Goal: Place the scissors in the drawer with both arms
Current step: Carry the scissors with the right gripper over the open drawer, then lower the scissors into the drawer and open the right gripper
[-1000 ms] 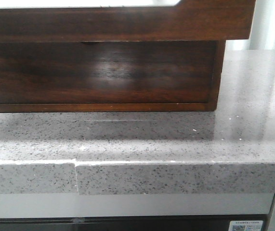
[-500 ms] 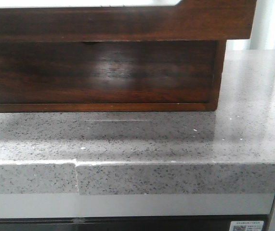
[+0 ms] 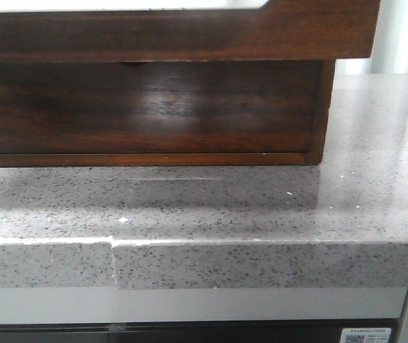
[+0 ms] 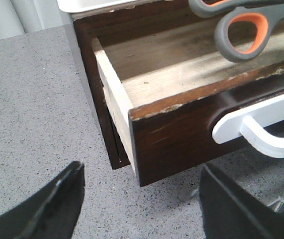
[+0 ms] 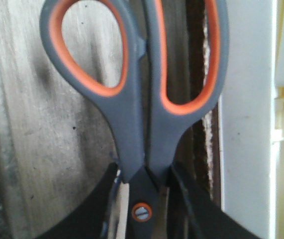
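scissors (image 5: 142,129): blades hidden below the right gripper (image 5: 144,219); handle loops cut off at the frame edge
drawer (image 4: 181,119): far end beyond the left gripper (image 4: 142,199) cut off

It looks like a kitchen: a speckled grey stone surface (image 3: 261,207) with a thick front edge carries a dark wooden drawer unit (image 3: 153,107), and a white handle (image 4: 261,127) fronts the open drawer (image 4: 181,124).

Grey speckled stone table (image 3: 275,207) w/ chipped seam in front edge; lower dark brown glossy drawer (image 3: 146,107) shut.
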Robot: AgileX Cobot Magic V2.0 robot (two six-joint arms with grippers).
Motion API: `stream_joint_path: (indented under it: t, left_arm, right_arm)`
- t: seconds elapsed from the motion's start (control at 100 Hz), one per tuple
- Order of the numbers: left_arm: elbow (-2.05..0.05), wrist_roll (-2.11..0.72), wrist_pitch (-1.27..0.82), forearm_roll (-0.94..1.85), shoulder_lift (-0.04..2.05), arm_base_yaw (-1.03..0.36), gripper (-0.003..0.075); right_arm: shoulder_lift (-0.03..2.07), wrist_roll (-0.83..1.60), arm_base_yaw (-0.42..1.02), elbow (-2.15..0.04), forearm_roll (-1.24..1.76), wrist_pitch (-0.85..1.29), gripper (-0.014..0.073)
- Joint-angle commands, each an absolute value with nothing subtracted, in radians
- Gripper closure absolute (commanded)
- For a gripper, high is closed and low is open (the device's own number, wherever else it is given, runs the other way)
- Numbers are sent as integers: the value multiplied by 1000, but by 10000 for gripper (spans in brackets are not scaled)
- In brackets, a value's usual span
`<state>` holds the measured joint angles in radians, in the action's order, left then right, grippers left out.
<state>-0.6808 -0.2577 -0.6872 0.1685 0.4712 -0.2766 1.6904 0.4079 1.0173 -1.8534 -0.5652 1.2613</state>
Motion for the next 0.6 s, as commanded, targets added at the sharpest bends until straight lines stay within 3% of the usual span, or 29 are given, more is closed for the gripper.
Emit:
stream_joint_path:
  t: [0.0,0.16,0.37,0.59]
  left_arm:
    - [-717,-252,-612,186,477,-285,262]
    - [-717,-252,-612,186,477,-285,262]
    - [-717,-252,-614,186,477,-285,262]
    - [-717,-252,-614,186,477,-285,262]
  right_arm:
    - [1645,404,1019,-1878,-626,1267,447]
    - [1645,404,1019,-1880,-626,1267,309]
    - [1608,397,1019,-1884,-626,1274,310]
    - [1460,223,1013,-1880,-619,1288,310]
